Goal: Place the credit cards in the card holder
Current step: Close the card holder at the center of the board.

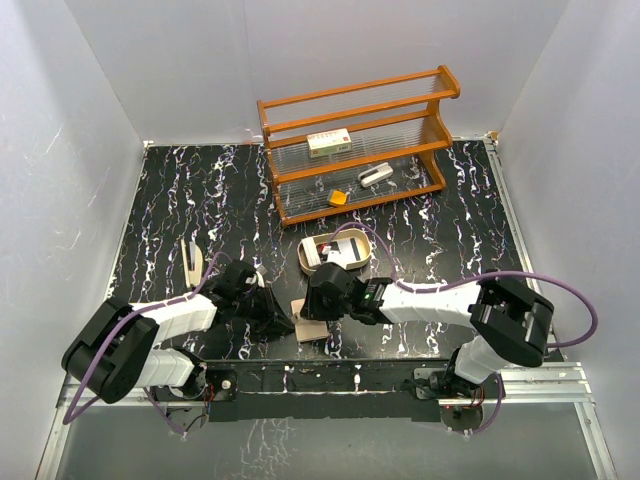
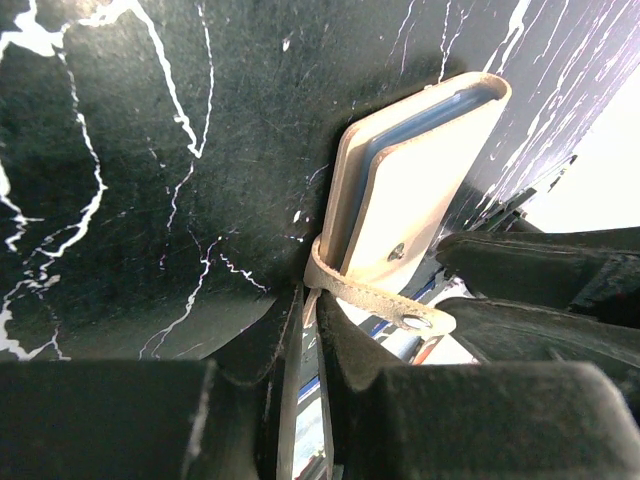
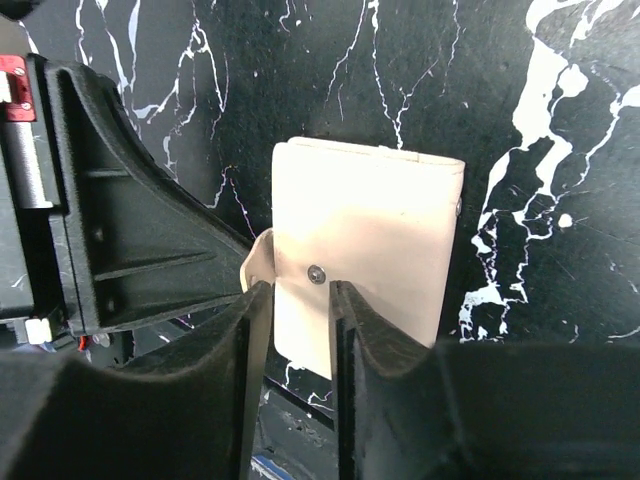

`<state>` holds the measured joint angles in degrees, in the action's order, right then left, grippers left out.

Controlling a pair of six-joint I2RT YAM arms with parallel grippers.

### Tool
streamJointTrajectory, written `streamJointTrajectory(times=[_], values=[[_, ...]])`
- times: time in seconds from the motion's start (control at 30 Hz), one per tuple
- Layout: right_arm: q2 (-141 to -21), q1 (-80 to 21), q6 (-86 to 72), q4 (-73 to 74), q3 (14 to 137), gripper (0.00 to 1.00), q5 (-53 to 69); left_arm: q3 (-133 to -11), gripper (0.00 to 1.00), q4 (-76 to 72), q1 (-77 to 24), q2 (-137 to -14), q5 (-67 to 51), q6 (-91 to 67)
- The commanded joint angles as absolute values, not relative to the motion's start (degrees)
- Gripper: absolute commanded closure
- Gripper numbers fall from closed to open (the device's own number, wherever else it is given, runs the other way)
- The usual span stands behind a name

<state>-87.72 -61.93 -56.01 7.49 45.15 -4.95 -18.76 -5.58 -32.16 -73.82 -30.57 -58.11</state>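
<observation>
White-linked, the left arm reaches low from the near-left corner toward the table's (image 1: 180, 200) near middle, its left gripper (image 1: 281, 321) pointing right at the card holder (image 1: 311, 326). In its wrist view the fingers (image 2: 345, 345) leave only a slit at the strap (image 2: 365, 297); I cannot tell whether they pinch it.

The tan card holder is folded nearly shut between the two grippers, one blue card (image 2: 425, 128) edge showing between its leaves.

From the right, the other arm stretches leftward, elbow bent, its right gripper (image 1: 320, 303) meeting the holder's face (image 3: 370, 220). Its fingers (image 3: 345, 310) stand slightly apart astride the snap (image 3: 316, 273); whether they grip is unclear.

Count: two arms, one card holder, one card edge visible.
</observation>
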Motion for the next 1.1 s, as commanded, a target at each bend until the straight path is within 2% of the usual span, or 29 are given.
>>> streamJointTrajectory(times=[0.0, 0.2, 0.87, 1.07], values=[[-83.96, -62.23, -54.78, 9.30, 47.76, 0.70, -9.05, -19.31, 0.89, -5.31, -32.52, -74.27, -31.11, -57.83], [-82.71, -62.23, -53.34, 9.93, 48.53, 0.71, -8.39, -19.47, 0.89, -4.78, -32.61, -74.15, -31.07, -57.77], [-90.38, -62.23, -50.39, 9.54, 51.07, 0.72, -3.84, -18.68, 0.89, -6.15, -32.66, -74.34, -31.68, -58.74], [-89.63, -62.14, -50.10, 5.50, 49.47, 0.79, -3.48, -18.88, 0.89, -6.17, -32.61, -74.58, -31.74, -58.68]])
